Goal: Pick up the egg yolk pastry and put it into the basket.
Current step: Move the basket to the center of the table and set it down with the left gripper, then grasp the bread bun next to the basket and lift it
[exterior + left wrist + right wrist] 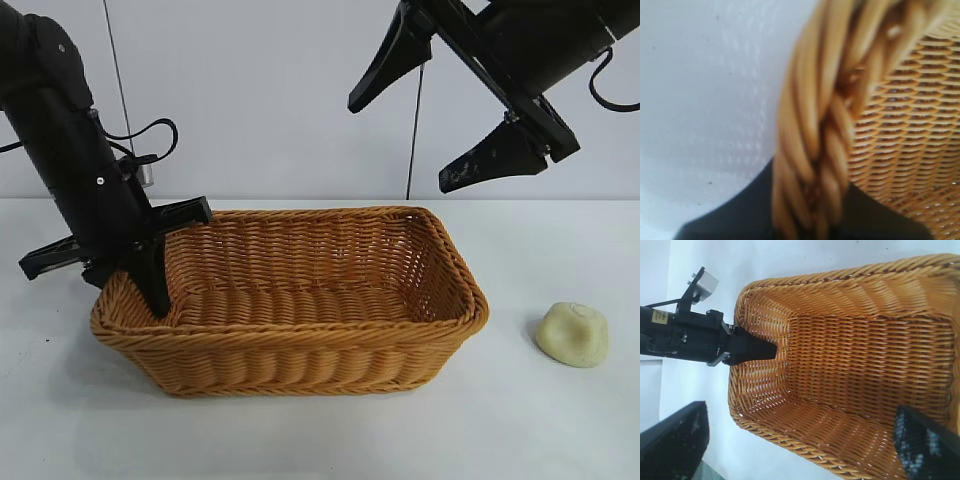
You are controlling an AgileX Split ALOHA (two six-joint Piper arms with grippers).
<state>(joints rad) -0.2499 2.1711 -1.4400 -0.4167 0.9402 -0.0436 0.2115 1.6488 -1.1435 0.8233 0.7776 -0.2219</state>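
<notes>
Left gripper [120, 265] is standing at the basket's [300, 345] left end, pointing steeply down, its fingers nearly together and straddling the braided rim: one finger [158, 285] is reaching down inside the left wall, the other is sitting outside over the table [560, 430]. In the left wrist view the thick braided rim [815, 150] is running between the dark fingers, with the woven inner wall on one side and the white table on the other. Whether the fingers are touching the wicker I cannot tell.

Right gripper [455, 135] is hanging high above the basket's far right corner, well apart from it, jaws wide open and holding nothing.

Sitting on the table to the right of the basket, apart from its right end and nearer the front, is the egg yolk pastry [572, 334]. It is showing as a small, pale yellow-cream dome with a matte, slightly lumpy surface and a faint swirl on top, far smaller than the basket. Neither gripper is near it.

Occupying the middle of the table, the basket is showing golden tan-orange wicker, rectangular, with sloping woven sides and a braided rim; its inside [865, 365] is holding only the left gripper's finger [752, 349].
</notes>
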